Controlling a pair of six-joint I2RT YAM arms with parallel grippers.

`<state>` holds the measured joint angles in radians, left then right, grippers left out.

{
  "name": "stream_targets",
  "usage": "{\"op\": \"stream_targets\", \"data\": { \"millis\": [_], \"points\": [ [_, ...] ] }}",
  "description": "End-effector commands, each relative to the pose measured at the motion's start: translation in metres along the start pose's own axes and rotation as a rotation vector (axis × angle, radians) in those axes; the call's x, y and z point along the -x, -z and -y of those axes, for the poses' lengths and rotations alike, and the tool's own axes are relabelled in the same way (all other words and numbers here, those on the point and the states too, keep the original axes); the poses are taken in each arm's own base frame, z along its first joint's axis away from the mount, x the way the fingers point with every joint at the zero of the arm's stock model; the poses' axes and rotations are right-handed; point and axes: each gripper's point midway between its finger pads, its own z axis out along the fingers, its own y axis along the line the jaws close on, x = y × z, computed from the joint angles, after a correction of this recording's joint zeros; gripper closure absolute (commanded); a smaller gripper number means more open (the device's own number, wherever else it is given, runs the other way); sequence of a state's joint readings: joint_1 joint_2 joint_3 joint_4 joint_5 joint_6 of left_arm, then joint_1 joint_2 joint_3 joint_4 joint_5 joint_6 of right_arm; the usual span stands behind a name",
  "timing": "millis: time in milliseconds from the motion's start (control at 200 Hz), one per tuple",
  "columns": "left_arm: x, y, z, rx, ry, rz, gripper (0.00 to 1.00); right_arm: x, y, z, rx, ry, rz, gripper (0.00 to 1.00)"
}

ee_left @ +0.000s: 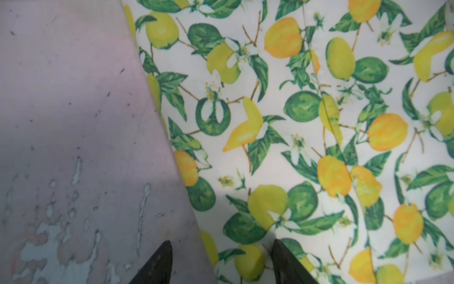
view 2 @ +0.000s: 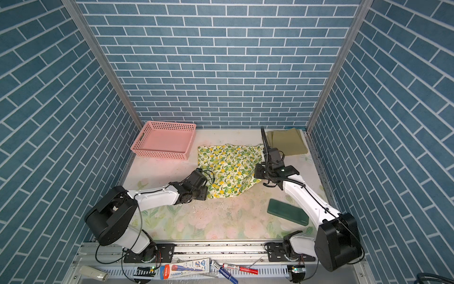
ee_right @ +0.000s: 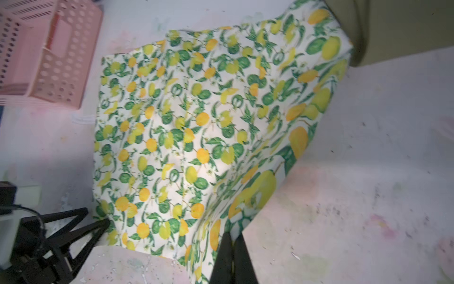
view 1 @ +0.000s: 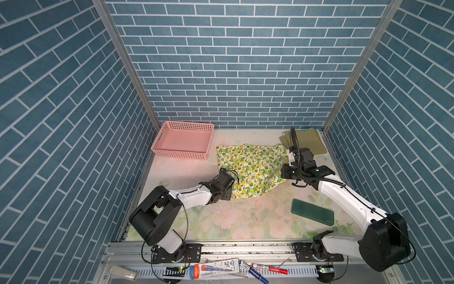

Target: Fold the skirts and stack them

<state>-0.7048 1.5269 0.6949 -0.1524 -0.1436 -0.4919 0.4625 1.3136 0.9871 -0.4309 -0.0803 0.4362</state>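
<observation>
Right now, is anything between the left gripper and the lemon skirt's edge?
Nothing visible. The left gripper hangs right at the edge of the lemon skirt, jaws open astride it: one side over cloth, one over bare table.

A: What do the arms look like?
B: The left arm (view 1: pixel 194 196) and the right arm (view 1: pixel 344 196) have white shells between rounded black joint housings, with black cables (view 1: pixel 294 142) alongside.
A: And the ends?
B: The left gripper (ee_left: pixel 221 242) has black fingers (ee_left: pixel 157 265) tapering to points. The black base plates (view 1: pixel 194 254) carry screws (view 1: pixel 198 252).

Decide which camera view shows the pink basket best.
The top views: both show the whole pink basket, rim and inside. The right wrist view crops it to one perforated end; the left wrist view misses it.
</observation>
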Motion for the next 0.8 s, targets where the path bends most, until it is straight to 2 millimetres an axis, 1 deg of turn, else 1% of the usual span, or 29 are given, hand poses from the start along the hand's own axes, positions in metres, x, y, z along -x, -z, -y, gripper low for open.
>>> {"op": "stream_targets", "data": {
  "millis": [0,80,215,300,400,490,660,795],
  "points": [
    [-0.008,0.014,-0.006,-0.006,0.020,-0.008,0.32,0.016,-0.008,-0.046,0.096,0.097,0.008,1.00],
    [-0.006,0.024,-0.010,-0.023,0.041,0.012,0.31,0.019,-0.018,-0.078,0.147,0.151,-0.001,1.00],
    [-0.007,0.037,-0.020,-0.038,0.087,0.040,0.32,0.013,-0.038,-0.131,0.229,0.232,-0.042,1.00],
    [-0.009,0.045,-0.028,-0.023,0.104,0.054,0.34,0.006,-0.049,-0.159,0.288,0.249,-0.071,1.00],
    [-0.013,0.053,-0.041,0.009,0.120,0.074,0.36,-0.007,-0.061,-0.185,0.348,0.255,-0.106,1.00],
    [-0.018,0.058,-0.049,0.027,0.135,0.087,0.38,-0.019,-0.070,-0.202,0.389,0.252,-0.133,1.00],
    [-0.027,0.059,-0.059,0.046,0.159,0.091,0.40,-0.031,-0.081,-0.228,0.446,0.239,-0.160,1.00],
    [-0.032,0.056,-0.061,0.049,0.167,0.086,0.40,-0.038,-0.089,-0.237,0.450,0.245,-0.174,1.00]
  ]
}}
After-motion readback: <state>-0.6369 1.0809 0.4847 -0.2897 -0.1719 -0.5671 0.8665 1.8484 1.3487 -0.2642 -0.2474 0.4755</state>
